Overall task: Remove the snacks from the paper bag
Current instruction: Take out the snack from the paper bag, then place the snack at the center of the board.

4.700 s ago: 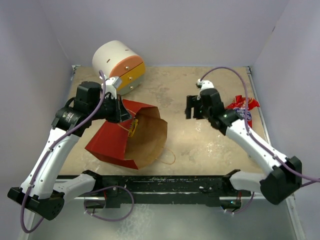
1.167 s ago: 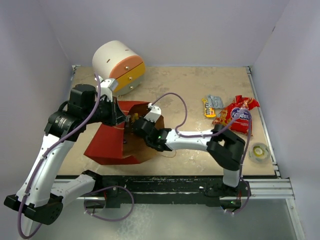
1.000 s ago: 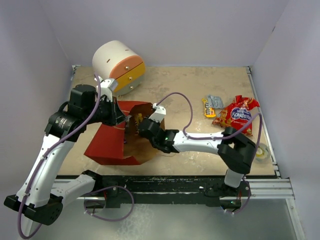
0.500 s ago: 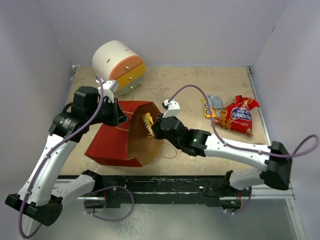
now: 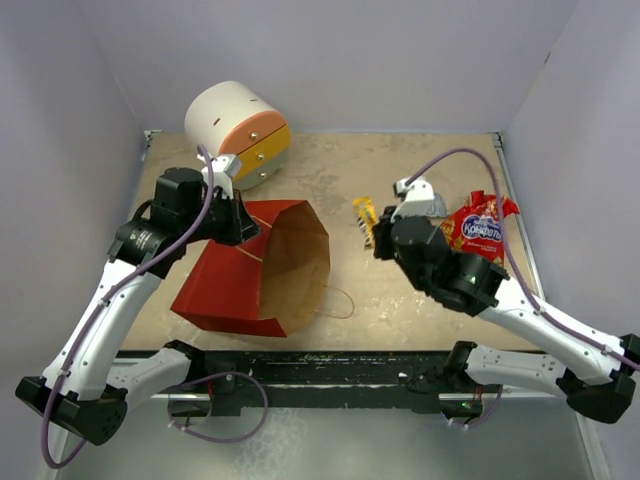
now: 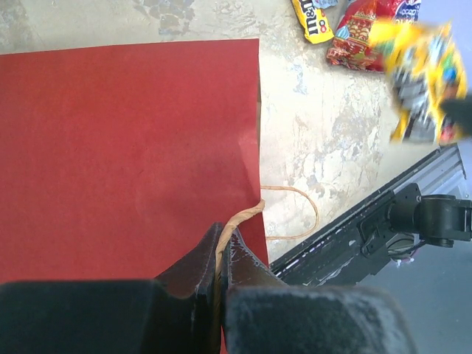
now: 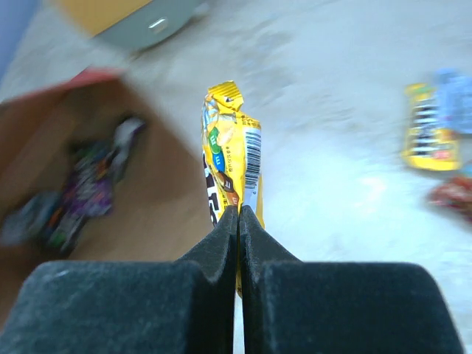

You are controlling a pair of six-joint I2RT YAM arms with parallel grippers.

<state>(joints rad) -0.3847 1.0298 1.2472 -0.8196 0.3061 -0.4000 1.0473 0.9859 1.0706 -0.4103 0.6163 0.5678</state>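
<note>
Yellow packet [image 7: 230, 147] just left the paper bag [image 5: 235, 290], pinched in my R gripper [image 7: 238, 212]; L gripper [image 6: 221, 243] pinches its handle [image 6: 247, 212]. More snacks [image 7: 88, 195] sit left of R jaws.

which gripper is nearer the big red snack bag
Right. The right gripper, shut on a yellow packet, is just left of the red snack bag in the top view. The left gripper is much farther left, shut on the paper bag handle.
</note>
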